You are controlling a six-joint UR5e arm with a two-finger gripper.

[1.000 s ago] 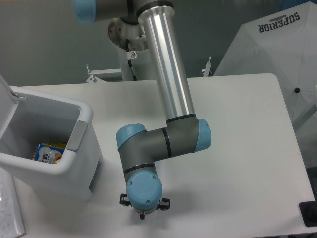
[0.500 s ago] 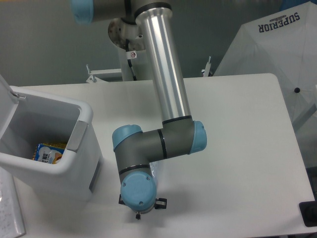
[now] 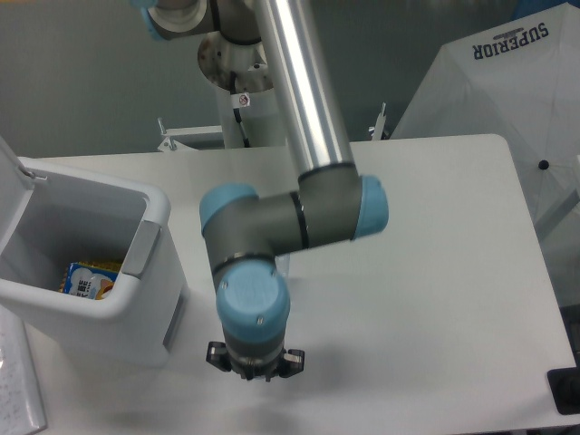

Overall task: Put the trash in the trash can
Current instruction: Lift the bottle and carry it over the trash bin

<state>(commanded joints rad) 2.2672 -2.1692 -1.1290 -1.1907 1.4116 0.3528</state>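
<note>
The arm's long tube (image 3: 308, 91) looked like brushed, shiny metal, while its joints (image 3: 263, 231) were matt grey with smooth, light blue plastic caps (image 3: 255, 304). The trash can (image 3: 154, 227) was smooth white plastic with a dull sheen and a grey panel on its rim. The table (image 3: 435, 272) had a matt, pale, smooth surface.

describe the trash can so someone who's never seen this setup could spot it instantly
Start at the white table and go to its left edge in the camera view. There stands the trash can, a large white rectangular bin with rounded corners, open on top, with a colourful wrapper inside. Its grey panel on the rim marks it out; nothing else on the table is a container.
</note>
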